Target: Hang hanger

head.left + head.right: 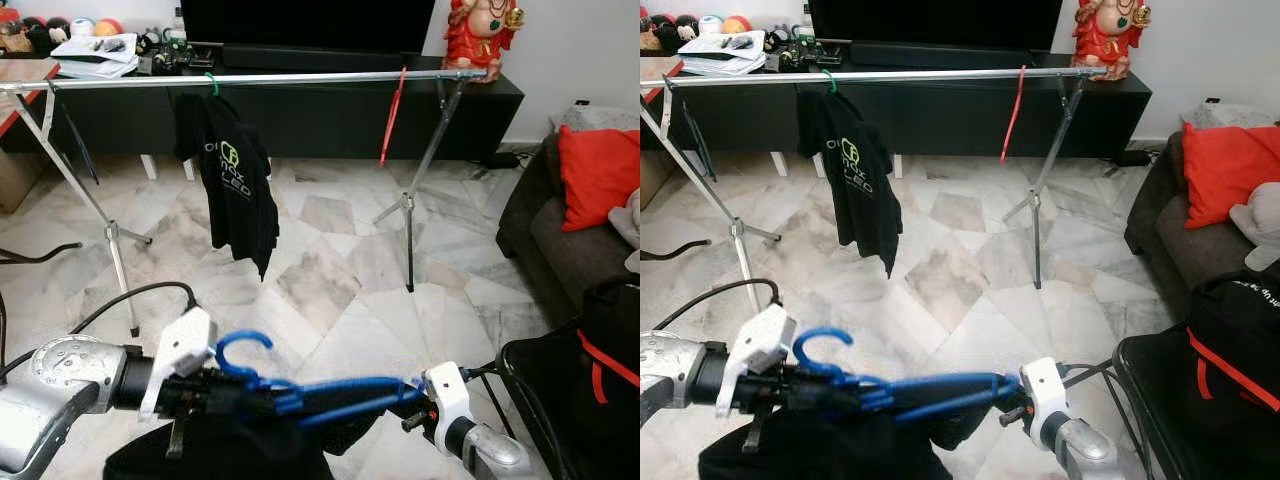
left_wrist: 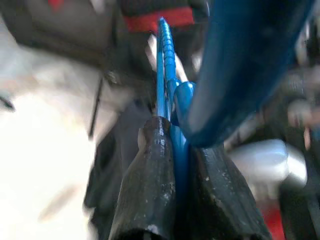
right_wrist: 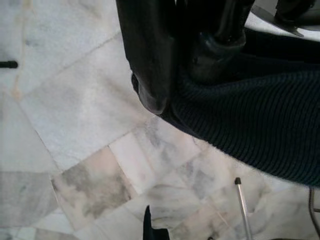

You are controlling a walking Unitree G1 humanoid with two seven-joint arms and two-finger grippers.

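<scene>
Because the blue hanger (image 1: 300, 392) (dark cloth on it) must go up on the rail (image 1: 260, 78), the left gripper (image 1: 215, 390) pinches it near the hook and the right gripper (image 3: 185, 65) squeezes the cloth, both far below the rail.

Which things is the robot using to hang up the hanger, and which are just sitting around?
For the job:
- blue hanger with a dark garment on it
- left gripper, clamped on the hanger near its hook
- right gripper, at the garment
- metal rail

Just sitting around:
- black T-shirt, already hung
- red hanger
- red statue
- sofa
- red cushion
</scene>
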